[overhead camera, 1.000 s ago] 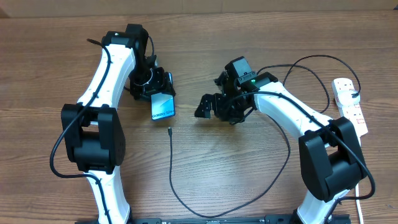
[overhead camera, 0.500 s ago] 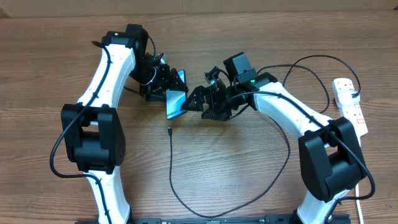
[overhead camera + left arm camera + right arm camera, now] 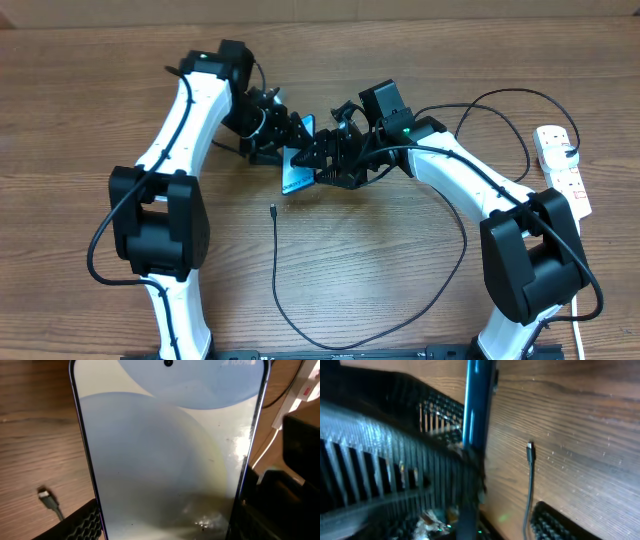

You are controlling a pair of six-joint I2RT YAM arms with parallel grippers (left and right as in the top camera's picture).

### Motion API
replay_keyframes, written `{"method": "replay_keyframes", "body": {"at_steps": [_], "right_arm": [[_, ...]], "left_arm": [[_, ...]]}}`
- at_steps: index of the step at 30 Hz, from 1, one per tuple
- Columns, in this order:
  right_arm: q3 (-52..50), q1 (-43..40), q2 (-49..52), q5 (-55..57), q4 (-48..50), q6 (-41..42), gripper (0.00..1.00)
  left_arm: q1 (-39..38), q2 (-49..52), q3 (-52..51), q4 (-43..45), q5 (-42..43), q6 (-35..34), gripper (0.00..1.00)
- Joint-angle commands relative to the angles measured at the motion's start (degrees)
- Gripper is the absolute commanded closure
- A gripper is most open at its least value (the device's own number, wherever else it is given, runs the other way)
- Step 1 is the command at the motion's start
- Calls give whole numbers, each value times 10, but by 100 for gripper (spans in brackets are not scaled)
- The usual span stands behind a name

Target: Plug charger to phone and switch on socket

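Phone (image 3: 170, 450) tilts steeply, camera end away from left end effector (image 3: 288, 155) gripping it.

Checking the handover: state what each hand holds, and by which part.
Left hand holds the phone by its side edges near the middle. Right hand is at the phone; its grip cannot be told.

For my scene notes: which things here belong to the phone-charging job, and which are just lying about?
Part of the job:
slim smartphone with a light blue-white screen
long thin black charger cable
white elongated power strip with red switches

Just there:
brown wooden table
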Motion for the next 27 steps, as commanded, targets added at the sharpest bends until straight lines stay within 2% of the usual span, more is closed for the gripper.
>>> {"method": "replay_keyframes", "body": {"at_steps": [1,6,10,15,17,20,25,27], "right_arm": [[5,7,-23,-3,6,15,31],[5,17,-23,9,21,15,37],[5,18,-23,28,43,15,51],[4,18,-23,54,35,14,61],[4,18,-23,63,30,14,69],[4,18,-23,63,30,14,75],[4,18,-23,65,44,14,96],[4,18,-23,65,49,14,96]], "left_arm": [[-8,-2,17,2,27,8,36],[-10,-2,17,2,27,8,36],[-10,-2,17,7,27,6,36],[-10,-2,17,15,26,6,36],[-10,-2,17,17,25,6,36],[-10,-2,17,17,25,6,35],[-10,-2,17,17,23,7,35],[-10,-2,17,17,23,7,35]]}}
